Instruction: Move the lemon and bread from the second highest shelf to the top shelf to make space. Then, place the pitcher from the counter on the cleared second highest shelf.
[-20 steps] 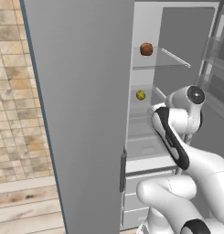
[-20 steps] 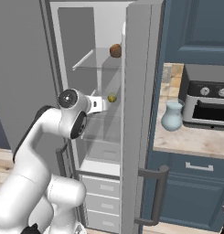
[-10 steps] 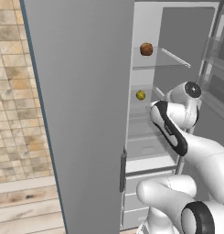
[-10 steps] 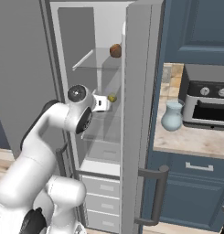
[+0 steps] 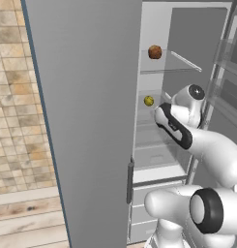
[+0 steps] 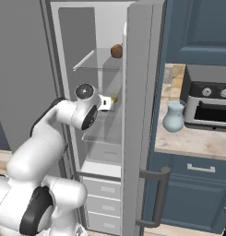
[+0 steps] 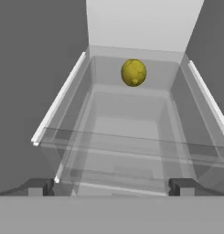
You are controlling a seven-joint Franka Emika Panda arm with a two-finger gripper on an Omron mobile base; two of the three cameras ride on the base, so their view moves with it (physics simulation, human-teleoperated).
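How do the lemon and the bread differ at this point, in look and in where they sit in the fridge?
The lemon is yellow and smooth-looking; the bread is brown and rougher. The bread looks slightly bigger than the lemon. The bread already sits on the top shelf, while the lemon sits one level down on the second highest shelf, with the open claw pointed at it. Both are small, round, and near the back of the fridge.

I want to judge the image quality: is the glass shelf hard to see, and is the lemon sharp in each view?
Hand view: the lemon is sharp and evenly lit; the second highest shelf is nearly invisible apart from its pale rim. Left base view: lemon small but clear. Right base view: lemon tiny, partly hidden by the gripper.
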